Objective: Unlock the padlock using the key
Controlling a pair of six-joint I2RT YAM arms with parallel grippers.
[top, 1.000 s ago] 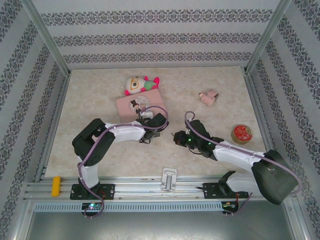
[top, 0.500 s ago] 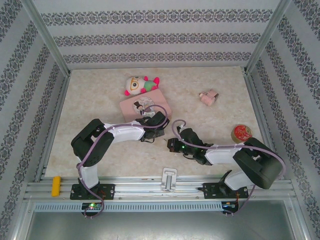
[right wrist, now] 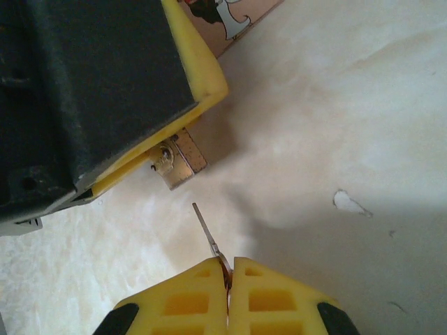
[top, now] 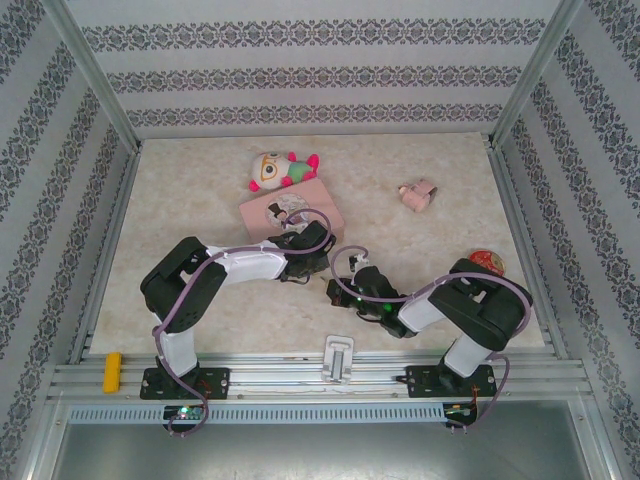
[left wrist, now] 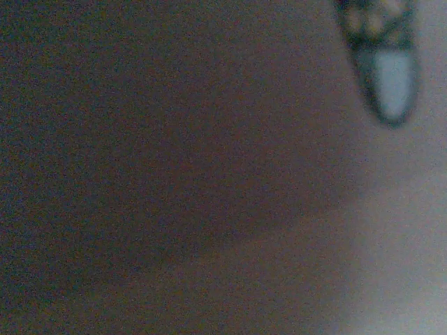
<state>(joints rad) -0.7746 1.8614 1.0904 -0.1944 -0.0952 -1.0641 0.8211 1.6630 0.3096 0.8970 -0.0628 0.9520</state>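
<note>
The padlock is near the middle of the table, just in front of the pink box; its small brass body juts out from between the yellow-padded fingers of the left gripper, which are drawn in narrow and clamp it, keyhole end exposed. The right gripper has its yellow fingers pressed together on the key; the thin blade points up toward the padlock, its tip near the brass body but apart from it, with only bare tabletop between them. The left gripper's bulky black and yellow finger covers the rest of the lock, so the shackle cannot be made out. A plush toy lies touching the box's far edge; a small pink object sits well apart to the right; a red tape roll is partly hidden behind the right arm's elbow; a white fleck marks the table beside the key. The left wrist view is a dark blur.
</note>
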